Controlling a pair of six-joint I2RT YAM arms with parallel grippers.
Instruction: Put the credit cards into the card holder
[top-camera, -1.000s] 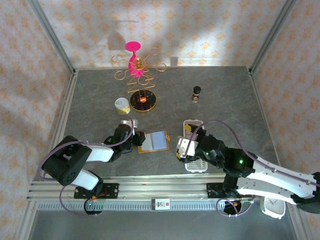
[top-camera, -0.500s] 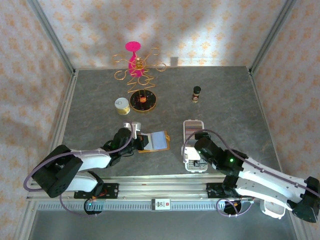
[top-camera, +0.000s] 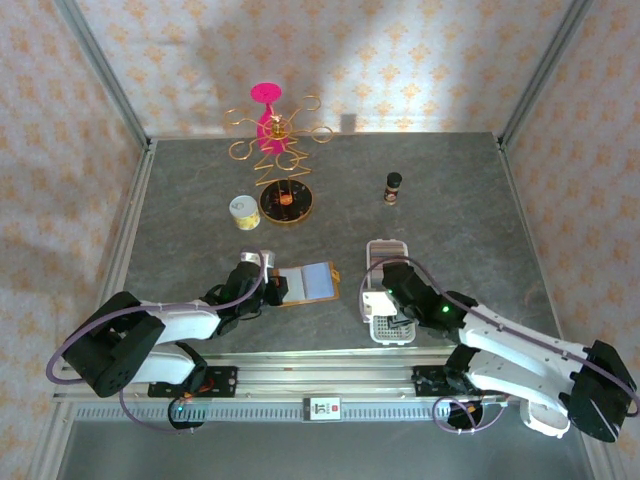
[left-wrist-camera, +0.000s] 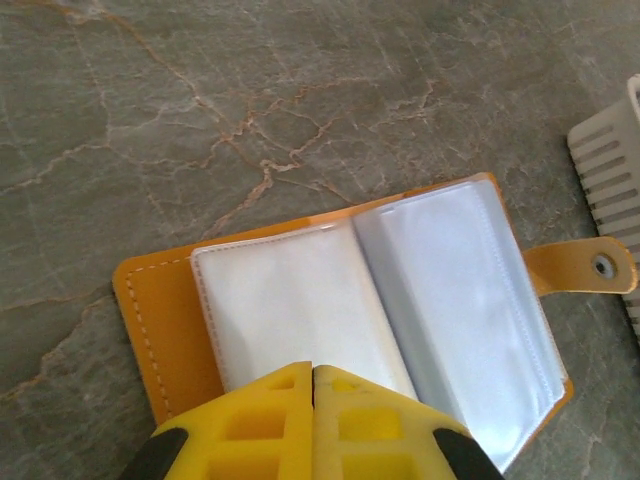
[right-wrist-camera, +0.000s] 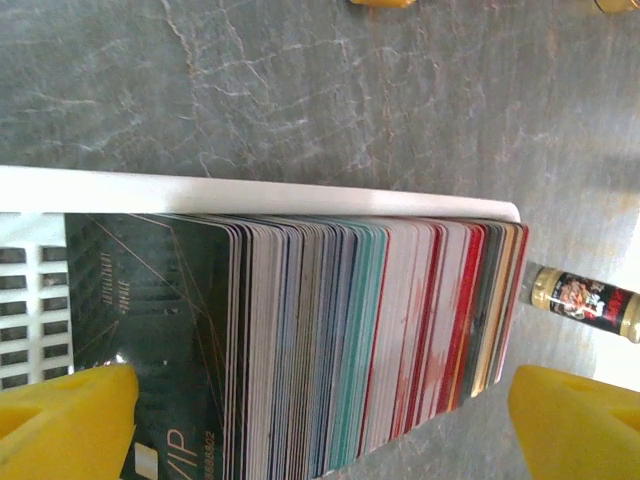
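The orange card holder (top-camera: 308, 283) lies open on the table, clear pockets up (left-wrist-camera: 400, 280), its tab (left-wrist-camera: 585, 268) out to the right. My left gripper (left-wrist-camera: 314, 372) is shut with nothing between its fingers, tips over the holder's left pocket page (top-camera: 272, 287). The credit cards (right-wrist-camera: 350, 340) stand on edge as a thick stack in a white slotted tray (right-wrist-camera: 250, 190), a dark card at the left end. My right gripper (right-wrist-camera: 320, 410) is open, one yellow finger on each side of the stack, low over the tray (top-camera: 392, 333).
A small dark bottle (top-camera: 393, 186) stands beyond the tray, also at the right of the right wrist view (right-wrist-camera: 585, 297). A gold wire stand with a pink glass (top-camera: 272, 125), its round base (top-camera: 287, 203) and a yellow-labelled can (top-camera: 243, 210) stand at the back left.
My right gripper has swung from the tray's left side to over the tray and come down astride the cards. The left gripper stayed shut and shifted slightly at the holder's left page.
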